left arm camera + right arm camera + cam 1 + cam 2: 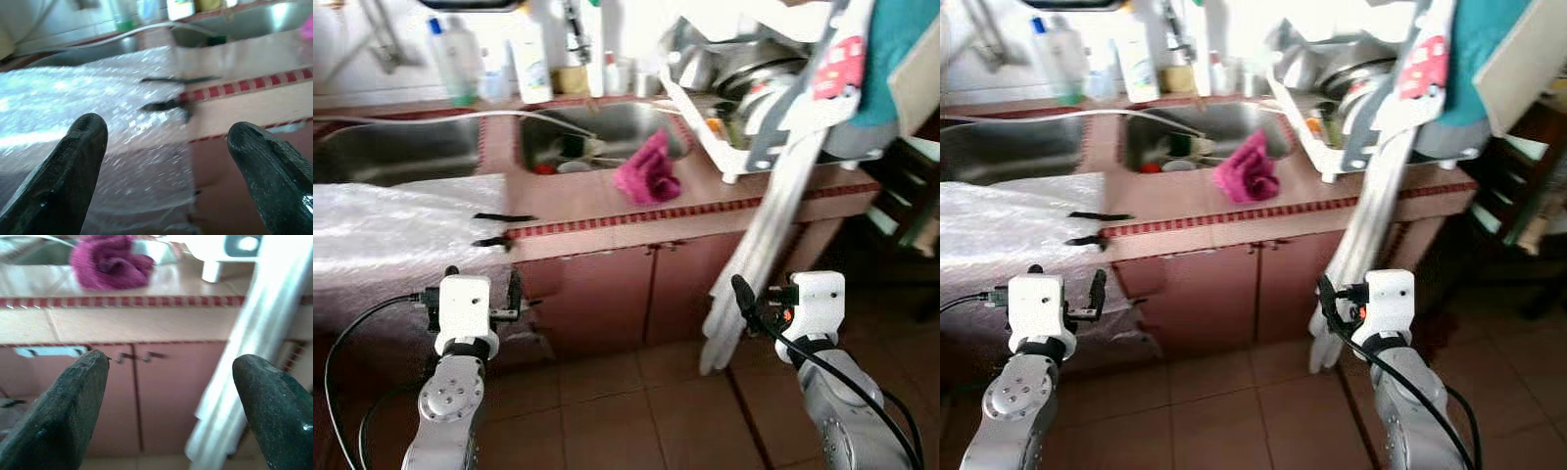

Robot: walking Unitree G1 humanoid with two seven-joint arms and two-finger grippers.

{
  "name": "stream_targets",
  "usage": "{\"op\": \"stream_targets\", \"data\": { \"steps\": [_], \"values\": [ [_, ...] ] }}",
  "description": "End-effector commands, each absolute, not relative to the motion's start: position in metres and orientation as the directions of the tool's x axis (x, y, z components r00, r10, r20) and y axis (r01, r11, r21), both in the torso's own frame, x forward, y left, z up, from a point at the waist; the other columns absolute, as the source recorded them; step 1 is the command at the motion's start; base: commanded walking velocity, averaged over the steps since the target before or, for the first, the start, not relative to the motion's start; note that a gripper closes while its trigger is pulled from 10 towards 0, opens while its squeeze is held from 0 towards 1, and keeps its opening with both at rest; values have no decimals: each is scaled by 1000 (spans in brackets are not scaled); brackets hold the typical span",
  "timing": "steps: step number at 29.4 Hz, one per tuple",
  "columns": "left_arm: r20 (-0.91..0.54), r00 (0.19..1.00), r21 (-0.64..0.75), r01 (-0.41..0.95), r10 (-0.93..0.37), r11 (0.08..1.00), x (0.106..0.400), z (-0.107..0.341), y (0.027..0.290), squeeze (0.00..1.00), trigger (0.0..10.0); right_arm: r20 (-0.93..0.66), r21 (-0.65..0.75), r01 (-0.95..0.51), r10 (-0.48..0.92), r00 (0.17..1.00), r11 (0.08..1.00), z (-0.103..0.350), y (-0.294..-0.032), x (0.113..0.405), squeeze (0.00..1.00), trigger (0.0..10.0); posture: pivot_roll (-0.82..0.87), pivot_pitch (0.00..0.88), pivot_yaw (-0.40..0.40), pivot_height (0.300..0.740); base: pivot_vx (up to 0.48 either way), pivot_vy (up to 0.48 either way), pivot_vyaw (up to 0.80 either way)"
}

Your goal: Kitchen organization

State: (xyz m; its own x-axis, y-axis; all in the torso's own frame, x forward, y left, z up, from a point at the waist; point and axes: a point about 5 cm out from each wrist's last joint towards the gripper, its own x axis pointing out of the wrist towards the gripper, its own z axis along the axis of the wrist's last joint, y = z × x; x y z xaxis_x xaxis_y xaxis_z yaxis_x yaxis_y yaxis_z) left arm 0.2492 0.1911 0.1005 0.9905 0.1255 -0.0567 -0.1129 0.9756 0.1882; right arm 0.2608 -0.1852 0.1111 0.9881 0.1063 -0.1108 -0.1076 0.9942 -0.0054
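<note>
A sheet of bubble wrap (391, 230) covers the left end of the desk (587, 211) and spills over its front edge, hiding what lies beneath it; two dark strips (504, 217) on its right border are too blurred to identify. The left hand (166, 161) hangs released in front of that draped edge, fingers (73, 166) spread wide with nothing between them, and its wrist view looks along the wrap toward the red-checked desk rim. Behind it sits a double sink (607, 132), the left basin partly cut off, with bottles (530, 61) along the bright, washed-out back wall. A pink cloth (648, 171) lies bunched on the desk just in front of the right basin, near the front rim. Below, closed cabinet doors (617, 294) meet tiled floor (636, 411), which lies open between the two arms. Farther right a white dish rack (744, 147) holds blurred metal cookware, and a long white towel (754, 264) hangs from it past the desk edge toward the floor. The right hand (171, 401) hovers low beside that towel, released, holding nothing.
</note>
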Motion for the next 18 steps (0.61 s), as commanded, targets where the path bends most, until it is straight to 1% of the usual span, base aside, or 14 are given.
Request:
{"op": "stream_targets", "data": {
  "steps": [1,2,5,8,10,12,18],
  "values": [
    [-93,988,180,-103,121,978,251,95,191,0,10000,-100,-8,-102,101,990,995,113,-184,263,0,10000,54,0,31,740,0,0,800],
    [-108,986,181,-107,128,978,252,93,192,0,10000,-97,-11,-98,97,991,995,112,-184,265,0,10000,53,0,36,740,0,0,800],
    [-94,988,174,-106,124,979,259,95,189,0,10000,-69,1,-82,82,994,997,121,-181,276,0,10000,53,0,34,740,0,0,800],
    [-84,988,189,-114,132,975,262,96,188,0,10000,-61,3,-83,83,995,997,123,-182,279,0,10000,55,0,31,740,0,0,800],
    [-108,986,158,-106,124,982,264,94,187,0,10000,-62,-1,-84,84,995,996,123,-182,279,0,10000,54,0,30,740,0,0,800],
    [-129,987,81,-89,99,993,267,93,185,0,10000,-62,-3,-85,85,995,996,124,-182,280,0,10000,51,0,26,740,0,0,800],
    [-121,986,103,-103,115,989,271,93,183,0,10000,-67,-19,-89,87,994,996,123,-180,281,0,10000,46,0,23,740,0,0,800]
  ]
}}
